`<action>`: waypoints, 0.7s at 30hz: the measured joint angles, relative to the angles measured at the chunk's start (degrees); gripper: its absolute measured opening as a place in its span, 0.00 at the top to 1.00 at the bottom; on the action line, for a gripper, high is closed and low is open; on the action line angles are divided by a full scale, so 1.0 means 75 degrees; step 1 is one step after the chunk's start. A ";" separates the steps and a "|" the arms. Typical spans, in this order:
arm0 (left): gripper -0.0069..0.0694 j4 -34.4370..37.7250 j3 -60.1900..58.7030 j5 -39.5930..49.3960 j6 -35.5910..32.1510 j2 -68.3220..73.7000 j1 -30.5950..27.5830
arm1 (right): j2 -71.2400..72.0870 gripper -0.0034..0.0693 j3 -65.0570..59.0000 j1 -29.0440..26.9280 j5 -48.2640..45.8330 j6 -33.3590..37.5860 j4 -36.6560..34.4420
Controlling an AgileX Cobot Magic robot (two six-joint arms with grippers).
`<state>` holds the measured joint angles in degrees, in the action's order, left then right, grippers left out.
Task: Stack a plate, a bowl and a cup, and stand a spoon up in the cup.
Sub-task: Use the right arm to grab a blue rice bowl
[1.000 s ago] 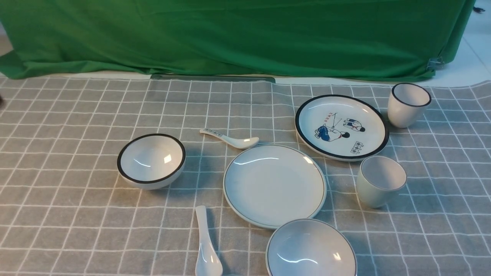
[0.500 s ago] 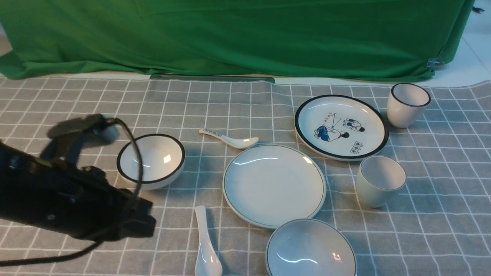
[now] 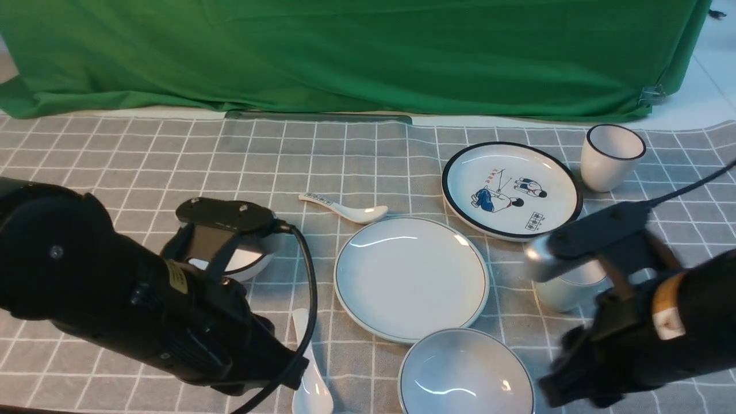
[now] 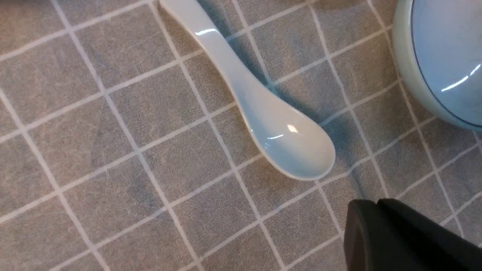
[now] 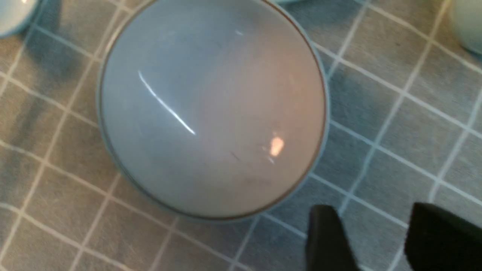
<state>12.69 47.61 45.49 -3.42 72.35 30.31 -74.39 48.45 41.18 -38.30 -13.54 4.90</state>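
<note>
The plain plate [image 3: 411,279] lies mid-table. The plain bowl [image 3: 466,374] sits just in front of it, near the table's front edge. The pale cup [image 3: 560,290] stands right of the plate, mostly hidden behind my right arm. The plain white spoon [image 3: 310,379] lies left of the bowl, partly under my left arm. In the left wrist view the spoon [image 4: 263,113] lies free on the cloth, and my left gripper [image 4: 376,203] is shut and empty just beside its scoop. My right gripper [image 5: 376,222] is open and empty, just off the rim of the bowl [image 5: 212,109].
A black-rimmed bowl [image 3: 247,261] is mostly hidden behind my left arm. A small patterned spoon [image 3: 345,208], a cartoon plate [image 3: 512,190] and a black-rimmed cup [image 3: 610,156] stand further back. A green cloth [image 3: 345,52] hangs behind the checked tablecloth.
My left arm has come in from the left and moved right, over the spoon. My right arm has just entered at the right, in front of the cup. The dishes have not moved.
</note>
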 joint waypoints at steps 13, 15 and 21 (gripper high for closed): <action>0.90 -0.0074 0.0000 0.0025 0.0061 0.0000 -0.0213 | -0.2133 0.21 0.0057 0.0020 0.1150 -0.0529 0.0142; 0.90 -0.0074 0.0000 0.0025 0.0061 0.0000 -0.0221 | -0.2385 0.21 0.0057 0.0020 0.1275 -0.0650 0.0228; 0.90 -0.0074 0.0000 0.0058 0.0112 0.0000 -0.0221 | -0.2822 0.35 0.0063 0.0020 0.1587 -0.0728 0.0246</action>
<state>12.14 47.61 45.92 -2.58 72.35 28.65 -95.55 48.92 41.34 -26.40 -19.00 6.75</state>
